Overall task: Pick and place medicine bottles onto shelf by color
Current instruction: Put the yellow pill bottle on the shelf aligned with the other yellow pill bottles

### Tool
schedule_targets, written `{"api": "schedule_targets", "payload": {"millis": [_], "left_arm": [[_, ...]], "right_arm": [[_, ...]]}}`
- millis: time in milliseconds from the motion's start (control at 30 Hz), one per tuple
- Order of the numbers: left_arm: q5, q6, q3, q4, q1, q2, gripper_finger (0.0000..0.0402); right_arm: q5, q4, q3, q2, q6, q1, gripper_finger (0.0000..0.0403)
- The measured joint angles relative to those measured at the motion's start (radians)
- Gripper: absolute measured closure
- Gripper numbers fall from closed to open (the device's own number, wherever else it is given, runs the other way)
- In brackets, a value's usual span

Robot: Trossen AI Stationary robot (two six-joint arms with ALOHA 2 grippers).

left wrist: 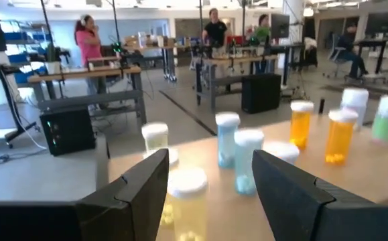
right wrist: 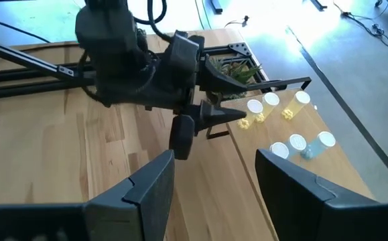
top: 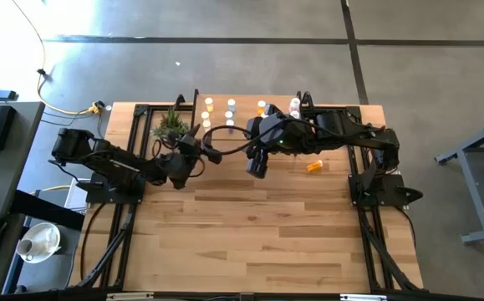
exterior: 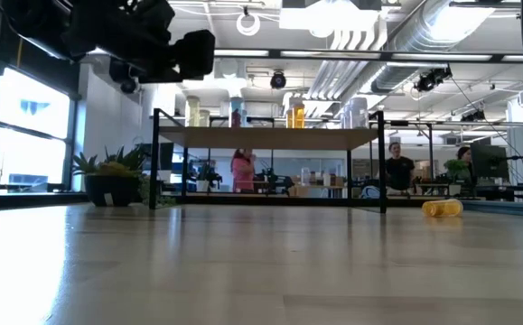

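left gripper point(left wrist: 210, 191): fingers parted, holding nothing, level with the shelf point(top: 250, 113) front edge, a yellow bottle point(left wrist: 188, 204) just ahead of the gap
right gripper point(right wrist: 215, 191): part open, empty, raised over the table point(top: 267, 234)
medicine bottles point(top: 230, 110): upright in colour groups on the shelf
orange bottle point(top: 314, 166): lying on the tabletop near the right arm
potted plant point(top: 171, 125): beside the shelf's left end

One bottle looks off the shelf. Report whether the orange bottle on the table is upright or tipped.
Tipped. The orange bottle lies on its side on the table, apart from the shelf; the low view shows it lying flat.
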Motion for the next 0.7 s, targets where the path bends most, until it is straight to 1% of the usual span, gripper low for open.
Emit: {"api": "schedule_targets", "payload": {"millis": [100, 167, 333, 467, 567, 700], "left_arm": [[0.001, -0.105, 0.0, -0.124, -0.001, 0.001, 0.0197], [0.0, -0.134, 0.0, -0.176, -0.001, 0.001, 0.0197], [-0.013, -0.137, 0.0, -0.225, 0.0, 0.001, 0.0197], [0.018, -0.103, 0.0, -0.23, 0.01, 0.001, 0.0197], [0.007, -0.067, 0.0, -0.229, 0.01, 0.001, 0.0197], [-0.003, -0.06, 0.0, -0.228, 0.009, 0.001, 0.0197]], "right_arm": [[0.0, -0.009, 0.0, 0.0, 0.008, 0.0, 0.0202], [0.0, -0.013, 0.0, 0.0, 0.0, 0.0, 0.0202], [0.007, -0.012, 0.0, 0.0, -0.022, 0.0, 0.0202], [0.069, -0.012, 0.0, 0.0, -0.024, 0.001, 0.0202], [0.114, -0.012, 0.0, 0.0, -0.027, 0.002, 0.0202], [0.156, -0.012, 0.0, 0.0, -0.087, 0.002, 0.0202]]}}
